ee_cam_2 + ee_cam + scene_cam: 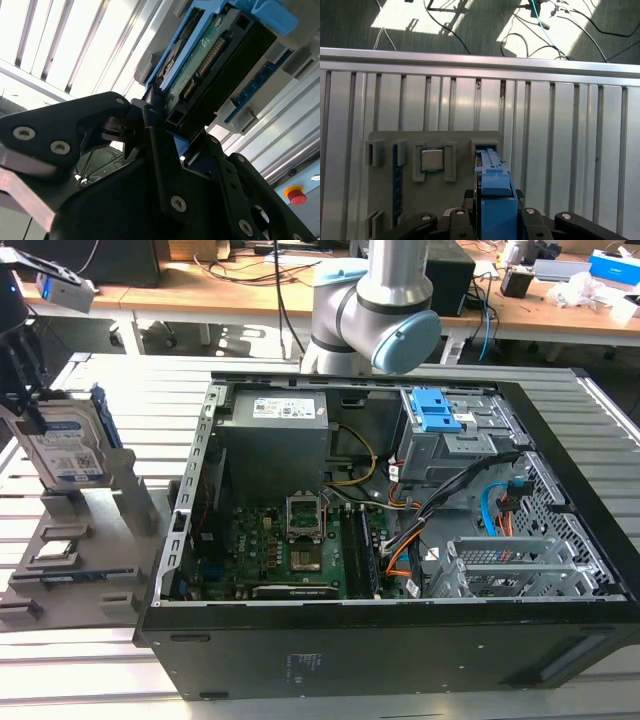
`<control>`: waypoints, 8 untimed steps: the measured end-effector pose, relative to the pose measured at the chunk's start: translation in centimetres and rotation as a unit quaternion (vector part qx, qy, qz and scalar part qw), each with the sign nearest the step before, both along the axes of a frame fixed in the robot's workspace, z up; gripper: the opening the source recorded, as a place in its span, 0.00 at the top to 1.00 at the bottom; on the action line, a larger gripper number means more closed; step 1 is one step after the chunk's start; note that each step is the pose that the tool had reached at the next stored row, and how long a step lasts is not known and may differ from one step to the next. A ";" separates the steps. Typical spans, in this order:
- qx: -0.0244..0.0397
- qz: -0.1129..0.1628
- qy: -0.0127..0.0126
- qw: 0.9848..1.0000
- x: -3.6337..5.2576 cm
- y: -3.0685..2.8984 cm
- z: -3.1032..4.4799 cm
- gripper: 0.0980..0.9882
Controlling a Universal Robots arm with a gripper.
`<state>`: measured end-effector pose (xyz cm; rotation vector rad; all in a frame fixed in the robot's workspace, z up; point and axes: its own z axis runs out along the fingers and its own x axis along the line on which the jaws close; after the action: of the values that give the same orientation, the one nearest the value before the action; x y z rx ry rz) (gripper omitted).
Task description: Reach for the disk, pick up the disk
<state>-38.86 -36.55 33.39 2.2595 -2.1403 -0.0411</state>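
Observation:
The disk (62, 445) stands upright in a slot of the grey stand (105, 530) at the exterior view's left; its white label with a blue band faces the camera and a blue bracket frames it. My gripper (33, 412) comes down on its top edge from the left. In the second wrist view the black fingers (131, 120) press against the disk (215, 60) at its connector end. In the first wrist view the blue bracket of the disk (492, 187) sits between the two fingers of the gripper (494, 220), which is shut on it.
A small square silver chip (432, 159) lies in another pocket of the stand (460, 192), beside the disk's slot. An open black computer case (380, 530) takes up the middle of the slatted metal table (90, 680). The arm's body (375, 310) stands behind the case.

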 end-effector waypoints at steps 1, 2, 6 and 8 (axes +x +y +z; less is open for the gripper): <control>0.000 0.000 0.000 1.000 0.00 0.00 0.12 0.70; 0.000 0.000 0.000 1.000 0.01 0.00 0.33 0.70; 0.000 0.000 0.000 1.000 0.02 0.00 1.01 0.70; 0.000 0.000 0.000 1.000 0.02 0.00 1.26 0.70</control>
<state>-38.83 -36.55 34.65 2.2595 -2.1402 -0.0411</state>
